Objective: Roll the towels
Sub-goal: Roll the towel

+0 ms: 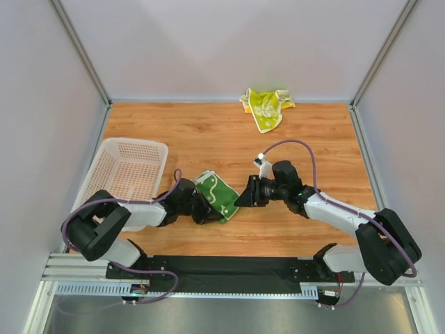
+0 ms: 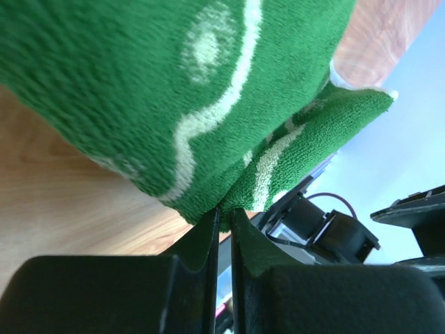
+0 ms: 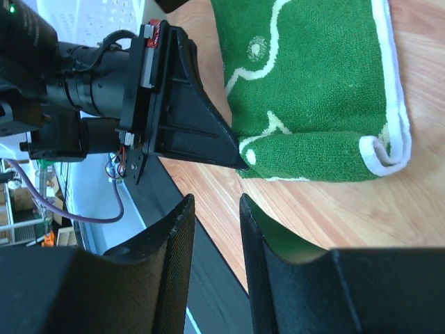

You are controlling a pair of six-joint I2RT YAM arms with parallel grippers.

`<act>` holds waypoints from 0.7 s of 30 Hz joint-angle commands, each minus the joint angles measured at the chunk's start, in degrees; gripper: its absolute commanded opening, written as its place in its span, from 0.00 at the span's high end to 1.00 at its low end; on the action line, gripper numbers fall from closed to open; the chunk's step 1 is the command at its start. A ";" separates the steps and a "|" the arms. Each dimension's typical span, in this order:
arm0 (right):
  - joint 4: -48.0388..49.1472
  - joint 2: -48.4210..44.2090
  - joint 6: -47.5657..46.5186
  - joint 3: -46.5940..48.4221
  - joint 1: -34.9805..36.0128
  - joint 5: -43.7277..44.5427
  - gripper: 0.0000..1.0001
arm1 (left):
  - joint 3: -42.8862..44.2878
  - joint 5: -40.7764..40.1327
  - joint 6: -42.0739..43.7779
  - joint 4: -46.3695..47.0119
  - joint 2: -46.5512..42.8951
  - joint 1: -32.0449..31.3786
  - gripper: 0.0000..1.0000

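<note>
The bench (image 1: 208, 132) had a smooth wood-grain top in a warm orange-brown, closed in by pale plain walls. At its near middle lay the green towel (image 1: 219, 195), a thick terry cloth with a looped, fuzzy pile, dark green with thin wavy white lines and small ringed dots, and trimmed with a white border. In the right wrist view the green towel (image 3: 313, 90) lay mostly flat, while the edge nearest the right tool was turned over into a plump, soft fold, and the white border curled into a small loop at one end of that fold.

The left tool (image 2: 224, 212), black and wedge-shaped, had its fingers pressed almost together and pinched the green towel (image 2: 174, 83) at its near-left side; from the right wrist, the left tool (image 3: 229, 149) had its tip right at the end of the fold. The right tool (image 3: 215, 202) stood just beside the towel's right side, its two textured black fingers held a narrow gap apart with nothing between them.

The yellow towel (image 1: 264, 108), yellow and lime-green with white patches, lay crumpled at the far edge, right of centre. A white plastic basket (image 1: 135, 142), rectangular with perforated walls, sat at the left side
</note>
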 commanded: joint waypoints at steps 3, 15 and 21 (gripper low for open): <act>11.23 5.61 0.88 -0.89 0.91 -3.28 0.67 | -1.47 5.57 -2.28 5.10 3.15 2.96 0.89; 19.95 21.27 2.29 2.27 0.82 -3.20 0.74 | -0.85 7.59 -0.53 4.49 5.53 3.84 0.89; 19.17 24.78 2.29 2.88 0.47 1.72 0.75 | -0.94 6.98 0.62 3.44 4.39 3.93 0.85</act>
